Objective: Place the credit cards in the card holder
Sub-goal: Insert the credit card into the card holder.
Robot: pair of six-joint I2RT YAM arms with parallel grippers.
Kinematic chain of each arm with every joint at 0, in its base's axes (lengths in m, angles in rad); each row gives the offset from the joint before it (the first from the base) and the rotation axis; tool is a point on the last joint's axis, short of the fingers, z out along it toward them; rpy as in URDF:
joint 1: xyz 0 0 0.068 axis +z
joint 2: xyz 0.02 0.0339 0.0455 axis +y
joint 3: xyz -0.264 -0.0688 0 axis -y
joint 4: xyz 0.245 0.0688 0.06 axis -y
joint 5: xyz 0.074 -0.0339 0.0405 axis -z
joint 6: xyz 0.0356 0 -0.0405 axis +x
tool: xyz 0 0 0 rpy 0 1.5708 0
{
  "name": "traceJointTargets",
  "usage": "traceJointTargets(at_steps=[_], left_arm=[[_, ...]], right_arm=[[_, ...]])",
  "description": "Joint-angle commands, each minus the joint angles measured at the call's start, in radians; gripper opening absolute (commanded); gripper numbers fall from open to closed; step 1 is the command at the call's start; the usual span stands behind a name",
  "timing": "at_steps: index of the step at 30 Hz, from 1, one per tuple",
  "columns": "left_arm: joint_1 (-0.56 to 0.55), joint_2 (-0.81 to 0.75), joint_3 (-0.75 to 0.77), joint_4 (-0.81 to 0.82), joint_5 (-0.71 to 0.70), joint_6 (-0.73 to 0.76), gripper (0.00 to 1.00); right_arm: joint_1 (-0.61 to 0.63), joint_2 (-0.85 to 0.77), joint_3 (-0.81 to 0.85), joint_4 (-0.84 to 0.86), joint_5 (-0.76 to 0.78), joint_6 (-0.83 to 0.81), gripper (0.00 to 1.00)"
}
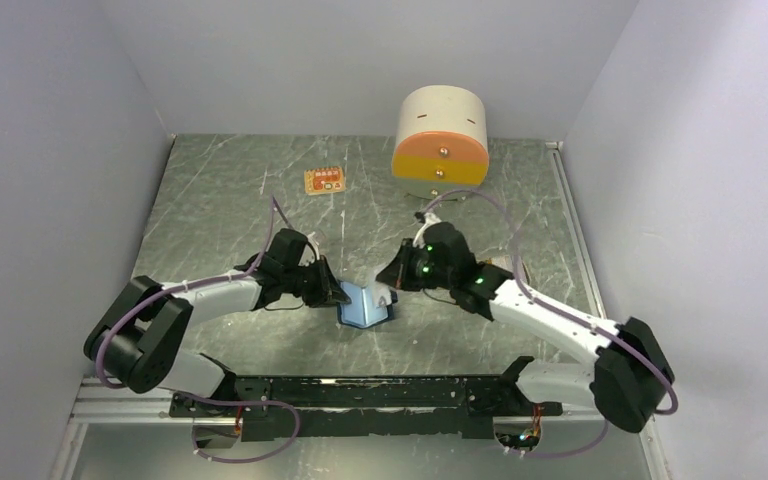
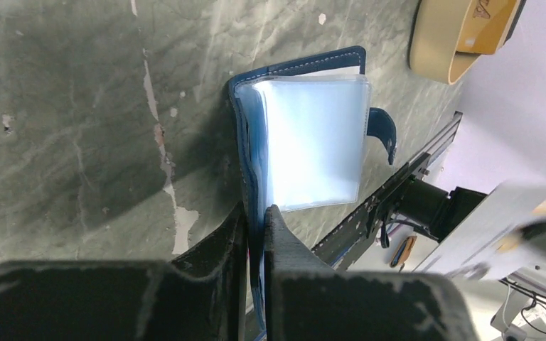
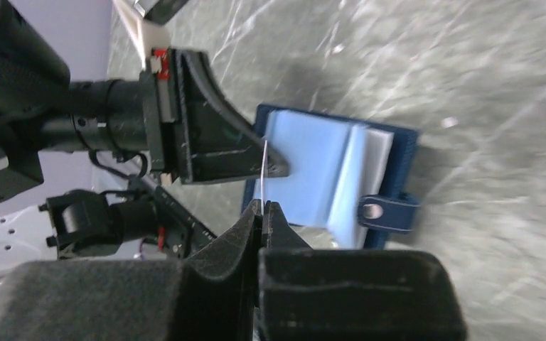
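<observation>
Card holder lies open: navy cover, pale-blue clear sleeves inside.

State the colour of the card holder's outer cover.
Card holder: dark navy blue, clearest in left wrist view.

Left gripper and right gripper hem the card holder; round drawer unit blocks far right; orange tag far left

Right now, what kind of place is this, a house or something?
Probably a robot test booth, not a house: plain pale walls box in a scratched grey table, and two robot arms are bolted to a rail at its near edge.
</observation>
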Motion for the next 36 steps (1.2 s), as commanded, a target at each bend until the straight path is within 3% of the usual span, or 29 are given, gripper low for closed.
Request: traceJointTargets(at_steps=[1, 7, 12, 20, 22, 24, 27, 30, 36], left_arm=[[-0.005, 0.017, -0.016, 0.079, -0.023, -0.021, 0.14], [-0.005, 0.006, -0.016, -0.011, -0.068, 0.022, 0.31], [-0.004, -0.035, -0.018, -0.083, -0.108, 0.070, 0.40], [-0.003, -0.028, -0.007, -0.121, -0.101, 0.099, 0.34], [-0.003, -0.043, -0.010, -0.130, -0.117, 0.109, 0.30], [-0.003, -0.046, -0.007, -0.143, -0.126, 0.120, 0.19], [-0.003, -0.033, -0.004, -0.145, -0.119, 0.138, 0.10], [-0.003, -0.023, -0.015, -0.126, -0.101, 0.155, 0.13], [-0.003, 0.014, -0.016, -0.121, -0.096, 0.159, 0.31]], right_arm=[[0.103, 0.091, -0.013, 0.225, 0.006, 0.114, 0.00], [0.161, 0.249, -0.006, 0.258, 0.058, 0.080, 0.00], [0.157, 0.280, -0.063, 0.314, 0.083, 0.079, 0.00], [0.102, 0.326, -0.108, 0.342, 0.050, 0.064, 0.00], [0.086, 0.317, -0.127, 0.358, 0.046, 0.062, 0.00], [0.068, 0.314, -0.148, 0.389, 0.026, 0.065, 0.00], [0.028, 0.337, -0.207, 0.530, -0.086, 0.119, 0.00], [0.019, 0.359, -0.252, 0.650, -0.134, 0.168, 0.02], [0.016, 0.384, -0.276, 0.714, -0.135, 0.199, 0.01]])
